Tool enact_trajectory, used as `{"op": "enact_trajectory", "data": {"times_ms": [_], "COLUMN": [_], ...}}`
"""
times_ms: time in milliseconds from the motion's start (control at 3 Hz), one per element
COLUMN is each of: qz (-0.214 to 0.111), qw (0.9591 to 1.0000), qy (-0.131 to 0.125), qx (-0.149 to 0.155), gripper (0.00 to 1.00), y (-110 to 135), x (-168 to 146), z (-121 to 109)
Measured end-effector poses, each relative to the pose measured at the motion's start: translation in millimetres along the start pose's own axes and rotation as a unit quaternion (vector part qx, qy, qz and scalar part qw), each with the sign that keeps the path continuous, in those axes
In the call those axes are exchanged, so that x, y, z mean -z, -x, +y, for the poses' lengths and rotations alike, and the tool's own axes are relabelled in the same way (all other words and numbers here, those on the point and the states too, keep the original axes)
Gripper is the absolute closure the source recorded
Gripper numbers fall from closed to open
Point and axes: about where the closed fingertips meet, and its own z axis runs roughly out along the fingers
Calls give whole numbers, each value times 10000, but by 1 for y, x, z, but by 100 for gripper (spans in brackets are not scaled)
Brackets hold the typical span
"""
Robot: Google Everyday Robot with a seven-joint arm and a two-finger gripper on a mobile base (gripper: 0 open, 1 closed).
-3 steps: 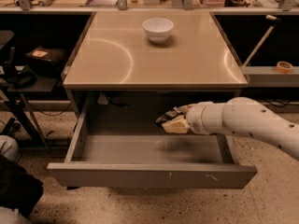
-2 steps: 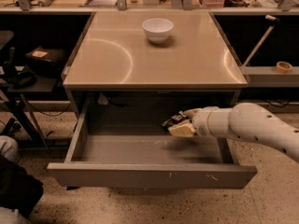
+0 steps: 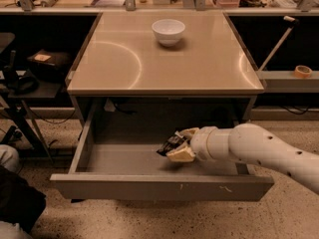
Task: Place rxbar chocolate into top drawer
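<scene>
My claw is inside the open top drawer, toward its right half and low over the floor. The arm reaches in from the near right, above the front panel. Its fingers are closed on the rxbar chocolate, whose dark wrapper pokes out to the left between them. I cannot tell whether the bar's free end touches the drawer floor or hangs just above it.

I judge this to be the last step before letting go. The drawer is pulled well out from under the table, so I can come in from above rather than squeeze under the tabletop. Holding the bar low and near the middle means it should drop flat, not bounce off a wall. The floor to the left of the bar looks bare. The white bowl sits on the far part of the tabletop, well apart from all this, and plays no part in it.
</scene>
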Motion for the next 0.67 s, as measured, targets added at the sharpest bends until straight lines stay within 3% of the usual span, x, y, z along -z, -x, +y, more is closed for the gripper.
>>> {"op": "enact_trajectory", "data": {"times_ms": [667], "qz": [1], "qw": [10000], "qy": [14], "qx": [13], "gripper": [58], "y": [0], "x": [-1], "z": [2]}}
